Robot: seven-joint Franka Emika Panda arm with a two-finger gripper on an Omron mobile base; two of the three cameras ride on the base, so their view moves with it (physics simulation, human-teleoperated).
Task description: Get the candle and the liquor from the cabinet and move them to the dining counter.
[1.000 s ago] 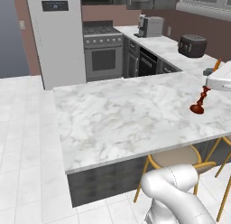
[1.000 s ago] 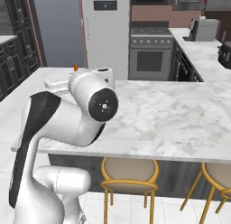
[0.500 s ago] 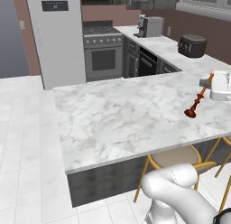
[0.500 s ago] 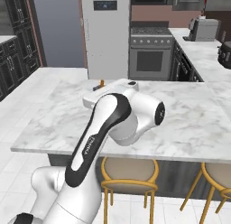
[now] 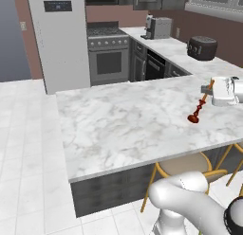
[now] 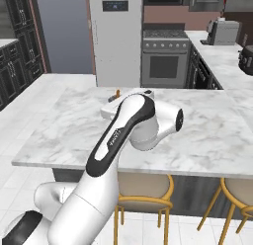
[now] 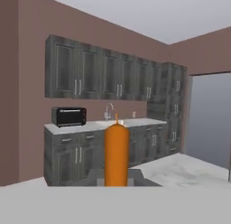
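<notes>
Where gripped, candle [image 5: 200, 105] shows orange taper, red holder.

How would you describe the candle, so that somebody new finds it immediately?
Find the big white marble dining counter and look near its right end. The candle leans there in the gripper: a thin orange stick on a dark red turned holder, the one coloured thing there.

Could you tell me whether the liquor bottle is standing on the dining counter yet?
No, the dining counter has the candle above it, pinched by the gripper.
</notes>
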